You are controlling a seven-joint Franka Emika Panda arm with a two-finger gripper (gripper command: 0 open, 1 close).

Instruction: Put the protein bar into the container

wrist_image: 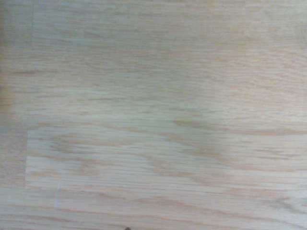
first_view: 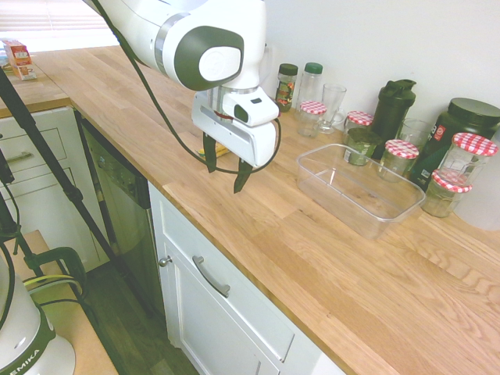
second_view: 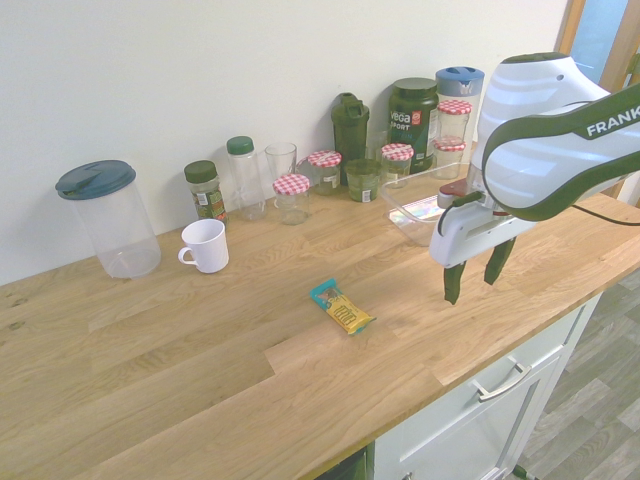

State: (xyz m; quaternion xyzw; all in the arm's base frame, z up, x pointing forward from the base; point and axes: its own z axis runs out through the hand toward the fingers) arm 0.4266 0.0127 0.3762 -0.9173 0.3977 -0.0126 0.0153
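Protein bar [second_view: 343, 307]: lying flat on counter [second_view: 230, 345], apart from container [first_view: 361, 191]. Gripper [second_view: 475, 280]: hanging wide, empty. I'm judging bar light, slightly soft, wrapper slippery; favouring grasp across narrow middle.

Opposed exterior views share counter; wrist faces wood

Protein bar [second_view: 343, 307] on wooden countertop [second_view: 240, 350]

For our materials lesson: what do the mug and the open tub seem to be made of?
Mug: probably glazed ceramic, smooth and white, though plastic is possible.
Tub: likely clear, glossy plastic; the counter shows through its thin walls.
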